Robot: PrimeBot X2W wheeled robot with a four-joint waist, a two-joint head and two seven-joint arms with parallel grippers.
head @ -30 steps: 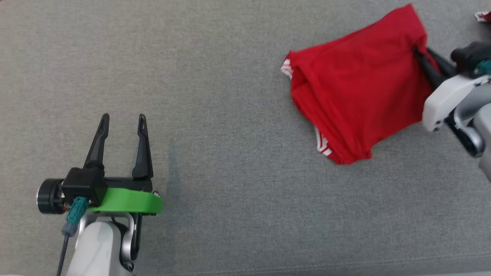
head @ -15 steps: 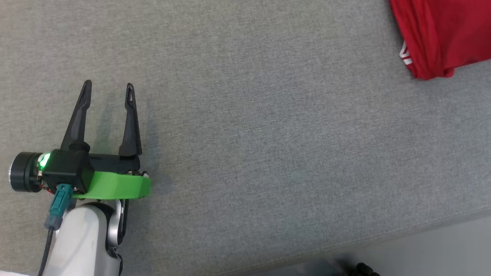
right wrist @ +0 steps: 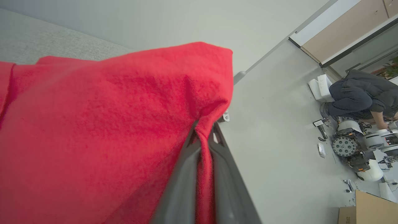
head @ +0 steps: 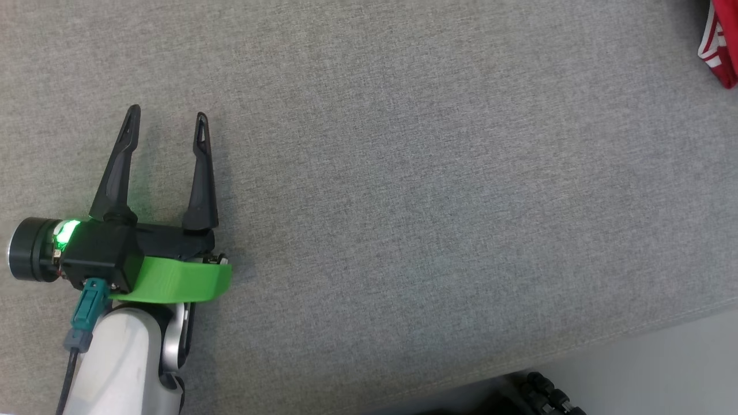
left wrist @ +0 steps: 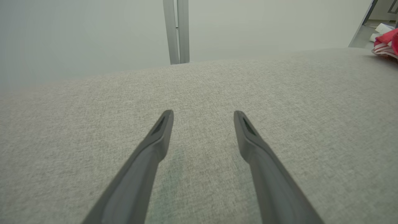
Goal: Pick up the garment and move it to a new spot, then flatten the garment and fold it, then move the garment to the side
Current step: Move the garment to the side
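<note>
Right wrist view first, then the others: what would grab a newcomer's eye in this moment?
The red garment dominates the right wrist view, a fold of it pinched in the shut jaws of the right gripper. In the head view the left gripper shows at lower left, jaws open, over the grey fabric surface. A person crouches among robot parts on the floor at the right wrist view's right edge.

One red garment [right wrist: 93,140]. Two grippers: left gripper [head: 167,113], right gripper [right wrist: 206,130]. Two dark fingers [left wrist: 149,155] on each, four counted. One grey cushion [head: 403,173]. One crouched person [right wrist: 360,96]. One cardboard box [right wrist: 376,208]. One green collar [head: 173,282].
</note>
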